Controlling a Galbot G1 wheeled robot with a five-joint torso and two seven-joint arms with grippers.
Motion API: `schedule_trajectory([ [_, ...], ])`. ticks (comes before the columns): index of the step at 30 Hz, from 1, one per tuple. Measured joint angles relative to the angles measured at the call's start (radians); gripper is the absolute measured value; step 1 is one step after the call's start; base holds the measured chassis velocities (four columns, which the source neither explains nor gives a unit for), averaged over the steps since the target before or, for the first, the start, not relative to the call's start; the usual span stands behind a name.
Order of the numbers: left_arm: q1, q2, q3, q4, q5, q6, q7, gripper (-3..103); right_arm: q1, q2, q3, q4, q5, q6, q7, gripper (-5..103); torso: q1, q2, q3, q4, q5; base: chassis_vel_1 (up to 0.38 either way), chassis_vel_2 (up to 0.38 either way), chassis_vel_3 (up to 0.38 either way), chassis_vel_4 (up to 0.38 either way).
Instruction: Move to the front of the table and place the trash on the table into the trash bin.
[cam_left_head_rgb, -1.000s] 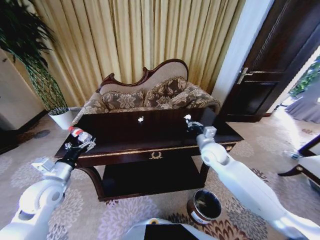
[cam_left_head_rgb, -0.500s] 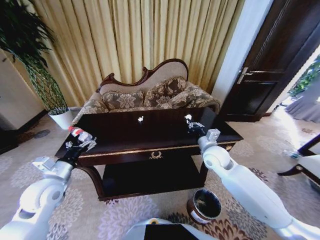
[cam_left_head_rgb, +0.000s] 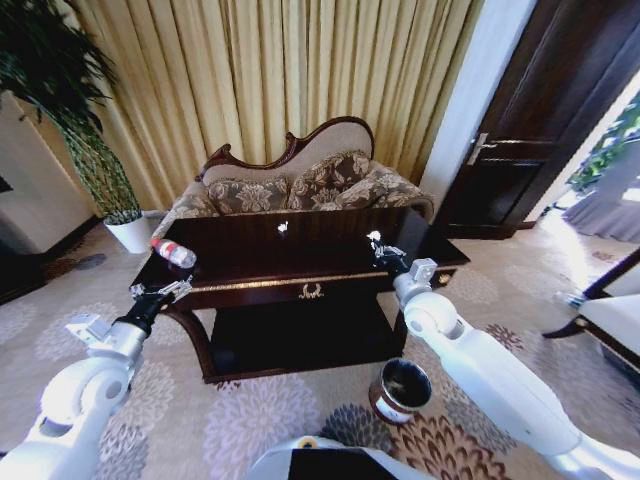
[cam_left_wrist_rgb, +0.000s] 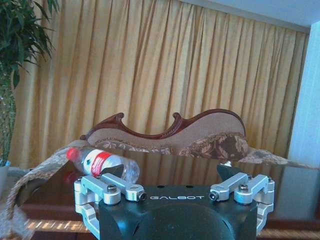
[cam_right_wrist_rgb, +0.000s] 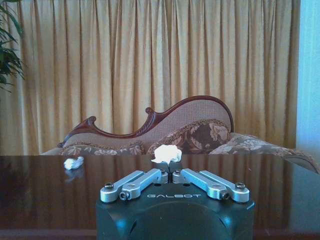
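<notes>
dark table (cam_left_head_rgb: 250, 262), bottle (cam_left_head_rgb: 173, 252), scraps (cam_left_head_rgb: 282, 228)

"GALBOT" on left gripper (cam_left_wrist_rgb: 177, 192) body, "GALBOT" on right gripper (cam_right_wrist_rgb: 172, 176) body

Table (cam_left_head_rgb: 250, 262) dark brown, glossy, gold emblem (cam_left_head_rgb: 311, 292) on drawer front. Bottle (cam_left_head_rgb: 173, 252) clear, red cap, red-white label. Scraps (cam_right_wrist_rgb: 166, 153) white. Bin (cam_left_head_rgb: 399, 389) dark brown, pale rim band (white label on side). Sofa (cam_left_head_rgb: 300, 185) brown floral, beige back. Curtain (cam_left_head_rgb: 270, 80) gold. Carpet (cam_left_head_rgb: 250, 420) beige with purple flower medallions. Pot (cam_left_head_rgb: 130, 233) white.
</notes>
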Motion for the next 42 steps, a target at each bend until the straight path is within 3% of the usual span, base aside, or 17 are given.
schedule_trajectory([
  [7,0.004,-0.005,0.001,0.002,0.003,0.000,0.001,100,-0.021,0.029,-0.005,-0.036,0.002,0.009,0.001,0,-0.001,0.001,0.000,0.0001,-0.0002,0.278,-0.278,-0.242,0.277],
  [11,0.007,-0.012,0.000,0.002,0.005,0.000,0.003,100,-0.072,0.072,0.022,-0.081,0.052,-0.083,0.039,0,-0.001,0.001,-0.001,0.0001,0.0005,0.109,-0.062,-0.080,0.108],
  [13,0.010,-0.015,-0.002,0.002,0.005,0.000,0.004,100,-0.119,0.097,0.051,-0.157,0.022,-0.178,0.040,0,0.000,0.000,0.000,-0.0003,0.0001,0.000,0.000,0.000,0.000],
  [15,0.012,-0.016,-0.002,0.002,0.005,0.000,0.004,100,-0.132,0.107,0.057,-0.197,-0.003,-0.195,0.036,0,0.001,-0.001,0.001,-0.0004,0.0002,0.000,0.000,0.000,0.000],
  [17,0.012,-0.017,-0.003,0.002,0.005,-0.001,0.004,100,-0.136,0.111,0.059,-0.214,-0.013,-0.200,0.035,0,0.001,-0.001,0.001,-0.0003,0.0004,0.000,0.000,0.000,0.000],
  [20,0.017,-0.024,-0.006,0.004,0.007,-0.010,0.006,100,-0.146,0.170,0.089,-0.389,-0.073,-0.210,0.026,0,0.001,-0.001,0.001,-0.0002,0.0004,-0.046,0.062,0.035,-0.054],
  [25,0.023,-0.044,-0.005,0.009,0.019,-0.016,0.015,100,-0.115,0.228,0.098,-0.579,-0.175,-0.171,0.018,0,0.000,0.000,0.000,0.0002,0.0003,0.000,0.000,0.000,0.000],
  [31,0.027,-0.050,-0.009,0.016,0.021,-0.022,0.020,100,-0.086,0.273,0.111,-0.702,-0.250,-0.156,0.042,-2,0.000,0.000,0.000,-0.0002,0.0004,0.000,0.000,0.000,0.000],
  [36,0.028,-0.053,-0.009,0.022,0.023,-0.025,0.024,100,-0.081,0.292,0.118,-0.741,-0.294,-0.147,0.045,14,0.000,0.000,0.000,0.0001,0.0003,0.000,0.000,0.000,0.000],
  [39,0.029,-0.054,-0.008,0.024,0.029,-0.029,0.027,100,-0.079,0.296,0.119,-0.752,-0.301,-0.145,0.046,30,0.000,0.000,0.000,-0.0001,0.0003,0.000,0.000,0.000,0.000],
  [41,0.029,-0.054,-0.008,0.024,0.030,-0.030,0.028,100,-0.078,0.297,0.119,-0.754,-0.302,-0.145,0.046,30,0.000,0.000,0.000,-0.0002,0.0003,0.000,0.000,0.000,0.000],
  [42,0.029,-0.054,-0.007,0.024,0.030,-0.030,0.028,100,-0.076,0.297,0.119,-0.756,-0.304,-0.145,0.047,35,0.000,0.000,0.000,-0.0001,0.0003,0.000,0.000,0.000,0.000],
])
